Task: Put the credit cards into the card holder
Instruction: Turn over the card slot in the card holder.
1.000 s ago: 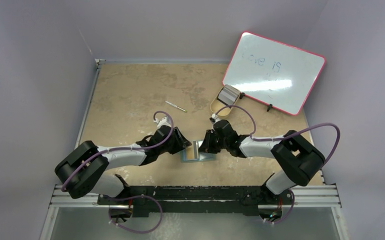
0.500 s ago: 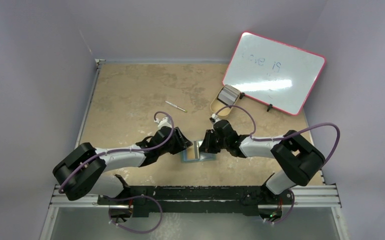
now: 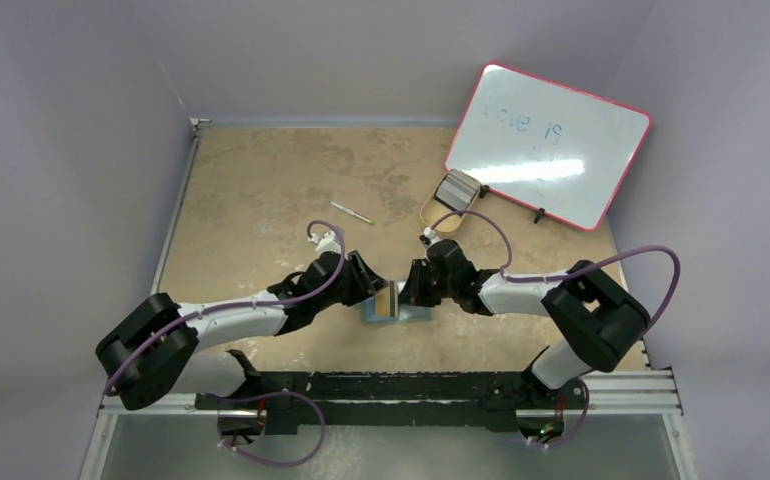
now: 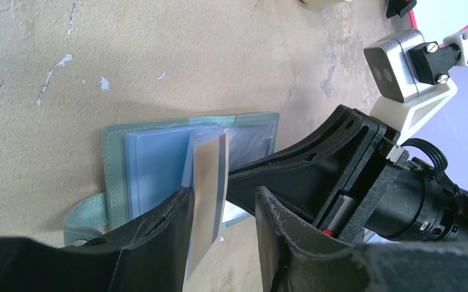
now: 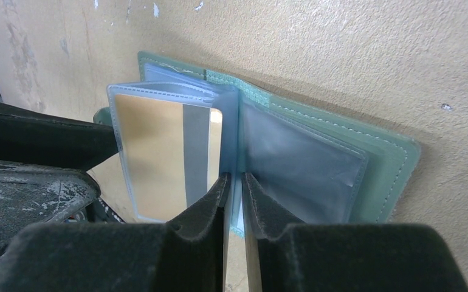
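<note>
Left gripper (image 4: 224,204): jaws partly apart, set astride an upright credit card (image 5: 158,152). The gold face of the card, crossed by a grey band, is turned away from the finger at the left of the left wrist view. A plain gap separates that face from the opposite finger, so the card is bracketed rather than pinched.

Right gripper (image 5: 233,182): jaws drawn almost together, with only a thin slit between the pads. A pale blue strip shows in that slit, the edge of a clear sleeve leaf of the card holder (image 5: 316,158) beside the spine. The card sits inside the neighbouring leaf, which stands raised from the spine; its upper corner is visible through the plastic.

The card holder lies open and flat on the table (image 3: 261,180), green stitched border outward, blue-grey pockets up. Its closure strap (image 4: 82,219) juts from the edge nearest the left gripper.

In the top view the two grippers meet nose to nose over the holder, leaving little room between them. The holder lies midway along the table's width, nearer its near edge than its far one.

Farther out, a pen (image 3: 351,212) lies well apart on the far left side, with bare tan surface between it and the holder. A beige tray (image 3: 431,215) sits well apart on the far right side, carrying the stacked credit cards (image 3: 457,187). Its far end touches or overlaps the lower edge of the pink-rimmed whiteboard (image 3: 551,140), which overhangs the table's right margin.
</note>
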### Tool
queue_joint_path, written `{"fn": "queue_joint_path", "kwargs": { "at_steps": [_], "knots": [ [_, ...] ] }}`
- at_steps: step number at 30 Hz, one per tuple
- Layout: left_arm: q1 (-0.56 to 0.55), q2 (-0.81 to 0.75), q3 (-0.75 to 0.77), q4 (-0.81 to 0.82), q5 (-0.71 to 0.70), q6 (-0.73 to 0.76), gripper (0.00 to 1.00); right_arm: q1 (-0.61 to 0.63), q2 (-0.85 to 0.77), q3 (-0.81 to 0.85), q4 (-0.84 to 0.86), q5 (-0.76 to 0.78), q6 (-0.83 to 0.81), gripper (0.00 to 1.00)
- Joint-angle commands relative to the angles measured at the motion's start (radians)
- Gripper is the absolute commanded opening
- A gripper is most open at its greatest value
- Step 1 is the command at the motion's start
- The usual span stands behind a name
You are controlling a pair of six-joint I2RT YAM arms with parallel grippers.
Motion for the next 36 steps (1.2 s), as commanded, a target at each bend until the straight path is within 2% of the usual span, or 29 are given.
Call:
{"fn": "queue_joint_path", "kwargs": {
  "at_steps": [1,13,19,30,36],
  "knots": [
    [-0.028,0.001,0.04,0.09,0.063,-0.015,0.41,0.008,-0.002,0.012,-0.029,0.024,-0.02,0.19],
    [-0.058,0.026,0.052,0.186,0.096,-0.009,0.42,0.009,-0.018,0.038,-0.075,0.055,-0.043,0.27],
    [-0.066,0.055,0.062,0.18,0.09,0.002,0.42,0.009,-0.049,0.036,-0.105,0.085,-0.043,0.28],
    [-0.066,0.127,0.102,0.173,0.087,0.032,0.42,0.008,-0.215,-0.001,-0.203,0.155,-0.018,0.28],
    [-0.068,0.171,0.125,0.17,0.094,0.05,0.42,-0.019,-0.311,0.015,-0.293,0.229,-0.07,0.29]
  ]
}}
